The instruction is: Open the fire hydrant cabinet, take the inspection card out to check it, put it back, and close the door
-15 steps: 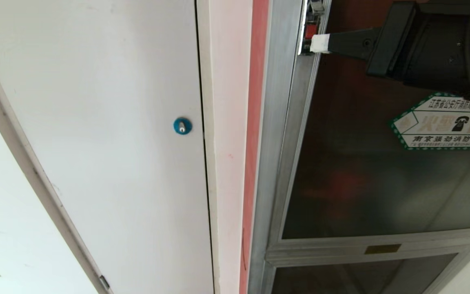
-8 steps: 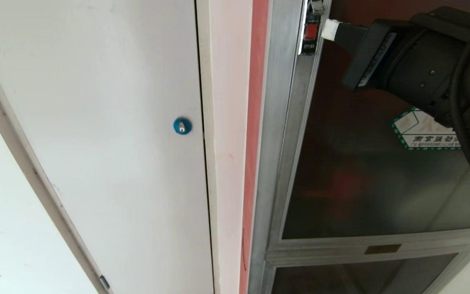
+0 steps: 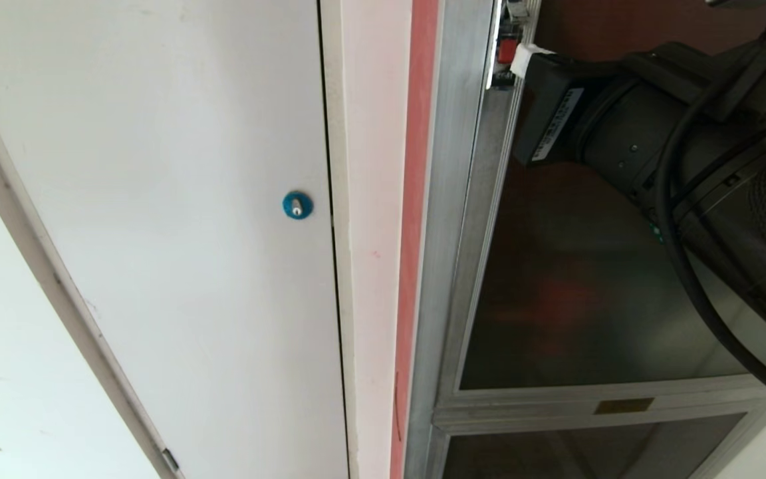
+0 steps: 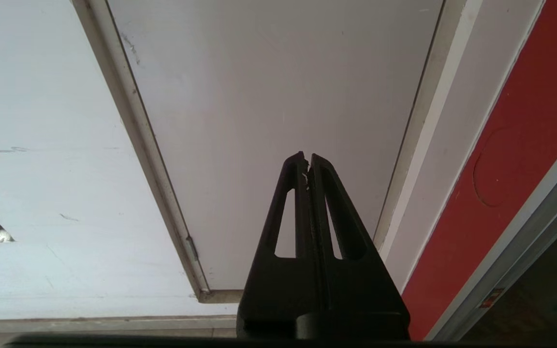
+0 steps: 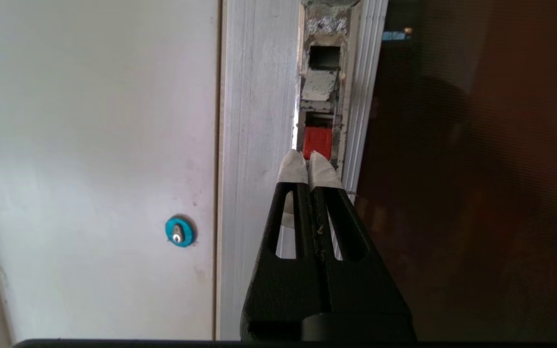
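Note:
The fire hydrant cabinet (image 3: pixel 453 199) fills the right of the head view, and its dark glass door (image 3: pixel 576 299) stands closed in the aluminium frame. A small red latch (image 3: pixel 507 50) sits in a slot on the door's edge, near the top. My right gripper (image 3: pixel 522 58) is shut, its white-taped tips right at the latch. In the right wrist view the gripper (image 5: pixel 307 157) points at the lower edge of the red latch (image 5: pixel 317 142), beside the glass door (image 5: pixel 476 169). My left gripper (image 4: pixel 307 159) is shut and empty, parked low facing a white door. The inspection card is out of view.
A plain white door (image 3: pixel 157 199) with a blue round lock (image 3: pixel 297 205) stands left of the cabinet, past a pink-red strip (image 3: pixel 416 166). A shorter lower glass panel (image 3: pixel 589 452) lies under the door. My right arm and its cable (image 3: pixel 689 279) cover the door's sticker.
My right wrist has turned and the arm has swung in over the door, now covering the sticker. The shut tips have stayed close to the red latch. The camera has not moved.

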You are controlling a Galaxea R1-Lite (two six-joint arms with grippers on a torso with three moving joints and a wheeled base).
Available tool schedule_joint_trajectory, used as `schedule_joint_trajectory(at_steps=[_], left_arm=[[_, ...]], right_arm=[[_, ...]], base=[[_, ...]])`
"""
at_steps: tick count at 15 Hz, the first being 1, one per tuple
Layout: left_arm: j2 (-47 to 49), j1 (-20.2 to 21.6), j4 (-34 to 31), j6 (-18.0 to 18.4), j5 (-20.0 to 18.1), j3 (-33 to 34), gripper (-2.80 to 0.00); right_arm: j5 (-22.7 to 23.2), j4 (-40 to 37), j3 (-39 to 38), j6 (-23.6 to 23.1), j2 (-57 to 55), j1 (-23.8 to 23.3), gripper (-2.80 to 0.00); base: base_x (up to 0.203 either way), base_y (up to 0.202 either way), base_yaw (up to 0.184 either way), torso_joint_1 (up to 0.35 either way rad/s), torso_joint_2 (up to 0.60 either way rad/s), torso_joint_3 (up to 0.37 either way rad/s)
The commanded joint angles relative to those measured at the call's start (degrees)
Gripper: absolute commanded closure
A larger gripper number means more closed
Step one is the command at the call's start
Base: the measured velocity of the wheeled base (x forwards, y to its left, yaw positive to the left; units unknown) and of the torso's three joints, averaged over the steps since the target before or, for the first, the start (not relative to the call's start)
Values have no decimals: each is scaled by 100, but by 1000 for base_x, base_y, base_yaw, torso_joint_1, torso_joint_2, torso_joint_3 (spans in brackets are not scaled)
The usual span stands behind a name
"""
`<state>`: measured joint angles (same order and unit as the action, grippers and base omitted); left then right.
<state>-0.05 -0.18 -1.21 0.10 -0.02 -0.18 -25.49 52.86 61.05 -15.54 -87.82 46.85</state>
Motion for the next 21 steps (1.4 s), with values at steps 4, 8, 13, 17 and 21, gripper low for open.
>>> schedule_joint_trajectory(at_steps=[4, 8, 13, 17, 21], left_arm=[[-4, 1, -2, -1, -3, 1, 0], [-4, 1, -2, -1, 2, 1, 0], [-4, 1, -2, -1, 2, 1, 0], [-4, 1, -2, -1, 2, 1, 0], [-4, 1, -2, -1, 0, 1, 0]], right_arm=[[-245, 219, 29, -199, -57, 61, -131], [-276, 271, 258, -230, -138, 61, -280], [-484, 406, 635, -294, -489, 53, -280], [-589, 506, 786, -353, -648, 44, -280], [-615, 515, 875, -353, -701, -115, -280]], base=[[0, 0, 0, 0, 0, 0], [0, 0, 0, 0, 0, 0], [0, 0, 0, 0, 0, 0], [0, 0, 0, 0, 0, 0], [0, 0, 0, 0, 0, 0]])
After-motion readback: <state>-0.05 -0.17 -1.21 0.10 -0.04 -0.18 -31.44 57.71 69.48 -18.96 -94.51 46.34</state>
